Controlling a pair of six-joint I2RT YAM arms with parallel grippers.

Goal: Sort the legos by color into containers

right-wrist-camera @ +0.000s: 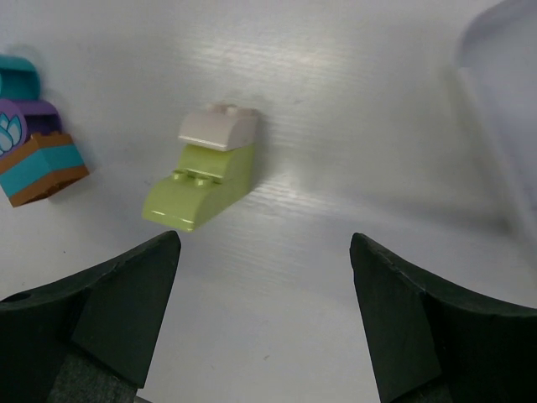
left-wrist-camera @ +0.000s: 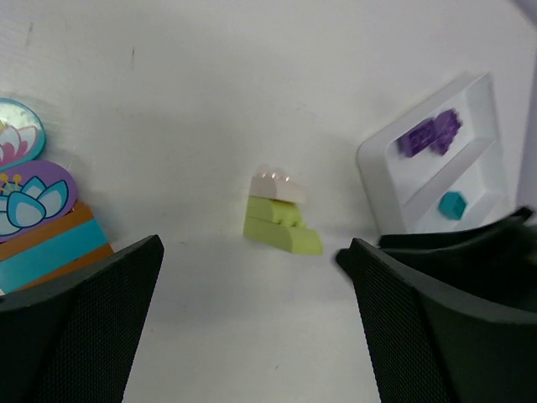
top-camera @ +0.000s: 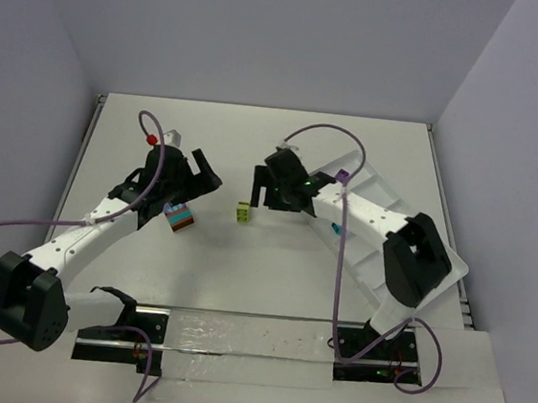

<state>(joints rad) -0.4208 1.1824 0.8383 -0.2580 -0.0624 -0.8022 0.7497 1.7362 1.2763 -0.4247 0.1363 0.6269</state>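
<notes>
From overhead, the matte white table (top-camera: 257, 133) carries a long white plastic tray (top-camera: 372, 179) lying slantwise at 3 o'clock, with thin dividers cutting it into rectangular bins. The purple bricks (top-camera: 343, 178) sit in the bin at its 11 o'clock end, and a teal brick (top-camera: 335, 228) shows in a bin further along. Near the centre stands a lime and cream clump (top-camera: 243, 214). At its 9 o'clock is a multicoloured clump (top-camera: 182, 218) banded in teal and orange-brown. The left gripper (top-camera: 196, 192) is just at 12 o'clock of that banded clump. The right gripper (top-camera: 271, 200) is at 2 o'clock of the lime one. Neither touches a brick.

The left wrist view shows finer detail. The black fingers (left-wrist-camera: 84, 319) have a fine mesh texture and are spread wide, holding nothing. Straight ahead at 12 o'clock, the clump is a rounded cream cap on studded lime bricks with a sloped foot. The multicoloured clump (left-wrist-camera: 42, 227) at 9 o'clock bears printed lotus discs, only partly visible from above. The tray's glossy wall (left-wrist-camera: 394, 193) is at 2 o'clock.

In the right wrist view the jaws are likewise released and empty. The lime and cream clump (right-wrist-camera: 205, 172) lies at 11 o'clock, showing its smooth curved slope. The tray is only a blur at 2 o'clock.
</notes>
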